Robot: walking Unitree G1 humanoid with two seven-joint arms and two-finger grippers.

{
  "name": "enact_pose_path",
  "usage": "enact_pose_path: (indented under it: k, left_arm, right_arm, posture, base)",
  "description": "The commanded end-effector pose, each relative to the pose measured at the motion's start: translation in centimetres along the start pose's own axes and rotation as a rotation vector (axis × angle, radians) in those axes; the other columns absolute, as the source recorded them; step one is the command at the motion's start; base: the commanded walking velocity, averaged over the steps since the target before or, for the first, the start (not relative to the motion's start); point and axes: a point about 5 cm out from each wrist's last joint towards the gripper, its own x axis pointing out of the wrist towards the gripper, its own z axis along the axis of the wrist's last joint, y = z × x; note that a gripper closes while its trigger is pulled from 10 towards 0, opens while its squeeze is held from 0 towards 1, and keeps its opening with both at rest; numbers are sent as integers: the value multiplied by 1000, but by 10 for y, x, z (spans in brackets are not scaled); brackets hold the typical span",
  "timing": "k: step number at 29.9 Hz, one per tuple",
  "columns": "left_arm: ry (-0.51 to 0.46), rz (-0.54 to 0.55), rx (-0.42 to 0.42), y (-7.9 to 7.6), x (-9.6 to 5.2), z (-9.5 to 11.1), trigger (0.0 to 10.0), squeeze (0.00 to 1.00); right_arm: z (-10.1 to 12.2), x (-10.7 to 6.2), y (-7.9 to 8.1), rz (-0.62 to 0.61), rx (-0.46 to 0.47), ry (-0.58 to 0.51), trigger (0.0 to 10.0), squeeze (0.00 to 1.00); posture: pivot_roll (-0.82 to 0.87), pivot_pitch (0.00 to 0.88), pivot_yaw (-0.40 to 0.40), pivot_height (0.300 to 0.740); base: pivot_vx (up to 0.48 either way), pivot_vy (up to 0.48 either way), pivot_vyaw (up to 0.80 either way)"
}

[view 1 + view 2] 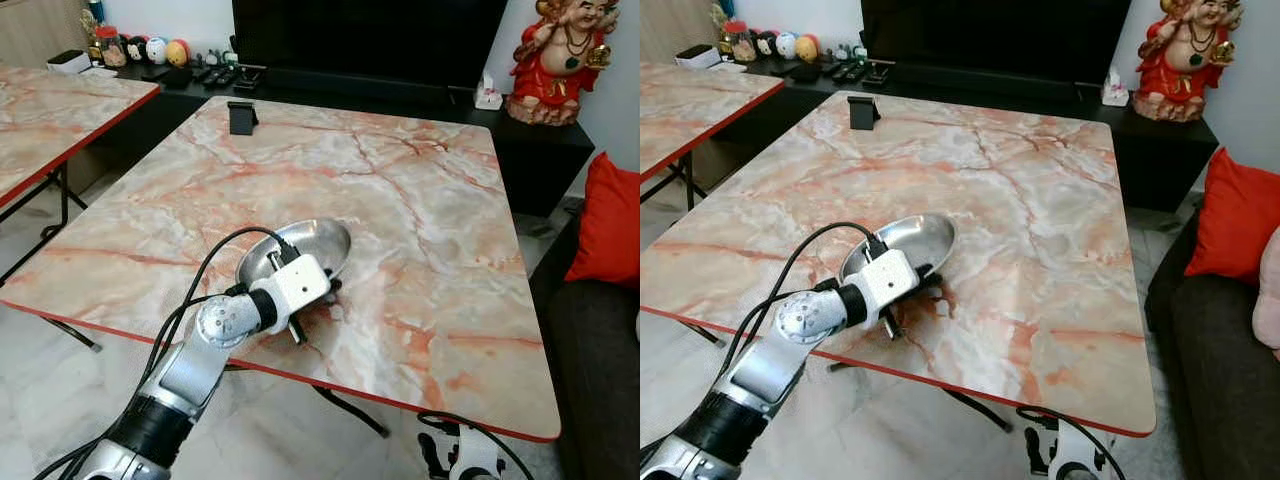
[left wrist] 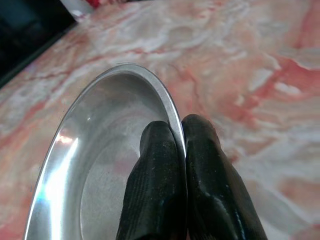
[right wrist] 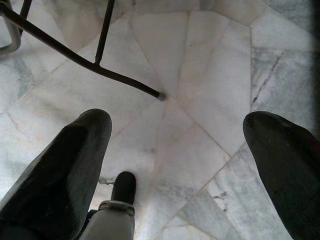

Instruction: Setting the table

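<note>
marble floor point(image 3: 200, 75) | dark sofa point(image 1: 600, 350) | red cushion point(image 1: 610, 222) | black tv console point(image 1: 420, 105)

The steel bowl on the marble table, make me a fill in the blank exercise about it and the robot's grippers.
1. The left gripper pinches the steel bowl by its ____.
2. The bowl sits on the ____ table.
3. The right gripper hangs with its fingers ____ above the floor.
4. The cushion beside the table is ____.

Missing words: rim; marble; open; red

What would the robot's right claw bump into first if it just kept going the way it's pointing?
Most likely the pale marble floor. The right gripper hangs open and aims down at the tiles, with nothing between. A dark table leg crosses off to one side, seemingly out of line, though depth is unclear.
</note>
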Motion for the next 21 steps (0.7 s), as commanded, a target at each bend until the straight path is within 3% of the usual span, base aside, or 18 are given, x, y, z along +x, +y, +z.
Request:
enact_pose_path:
  k: [1, 7, 21]
  left_arm:
    - [-21, -35, 6, -3, -1, 6, 10000, 0]
    - [-10, -72, 0, -7, -2, 6, 10000, 0]
    - [101, -136, 23, -19, -6, -16, 10000, 0]
  right_arm:
    - [1, 1, 1, 5, -5, 2, 10000, 0]
    - [1, 1, 1, 5, -3, 3, 10000, 0]
    - [1, 1, 2, 13, -3, 11, 10000, 0]
  posture:
    - [48, 0, -65, 740]
    - [47, 0, -64, 740]
    - [48, 0, -63, 740]
  base:
    - [0, 0, 0]
    - [0, 0, 0]
    - [0, 0, 0]
